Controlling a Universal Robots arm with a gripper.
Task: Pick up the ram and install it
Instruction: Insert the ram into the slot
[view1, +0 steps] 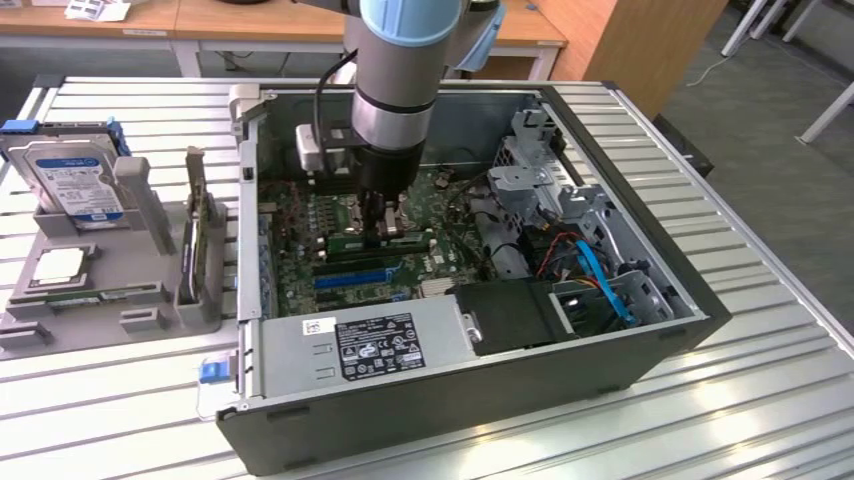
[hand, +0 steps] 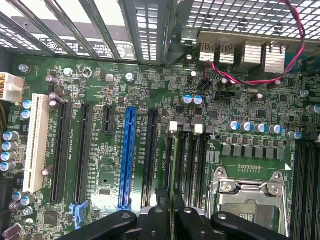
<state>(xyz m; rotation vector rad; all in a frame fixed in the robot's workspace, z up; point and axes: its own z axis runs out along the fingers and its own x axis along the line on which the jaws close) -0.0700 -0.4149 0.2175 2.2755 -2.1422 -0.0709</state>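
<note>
1. While the arm (view1: 400, 90) reached down into the open case (view1: 667, 330), the gripper (view1: 380, 228) hung low over the board (view1: 300, 215), near the case's middle.
2. Its fingers were clamped on the ram (view1: 400, 241), a thin green stick lying level and running from about 9 to 3 o'clock in the exterior view.
3. The ram sat just at 12 o'clock of the blue slot (view1: 354, 277) in that view, and parallel to it.
4. Whether the ram touched a slot could not be told.
5. In the wrist view the gripper (hand: 171, 210) showed two dark fingers (hand: 155, 220) close together, with the ram (hand: 172, 200) seen edge-on between them.
6. There the ram lined up along the black memory slots (hand: 192, 155), between the blue slot (hand: 127, 155) and the socket (hand: 250, 200).
7. A white slot (hand: 37, 145) lay well apart, on the far side of the blue one from the ram.
8. A red wire (hand: 280, 75) looped by the rear ports.
9. In the exterior view the power supply (view1: 360, 345) filled the case's 6 o'clock side, with a blue cable (view1: 607, 290) at about 4 o'clock.
10. Outside the case, at 9 o'clock, a grey holder (view1: 134, 290) on the table (view1: 747, 400) carried a hard drive (view1: 74, 180) standing upright and a processor (view1: 60, 265) lying flat.
</note>
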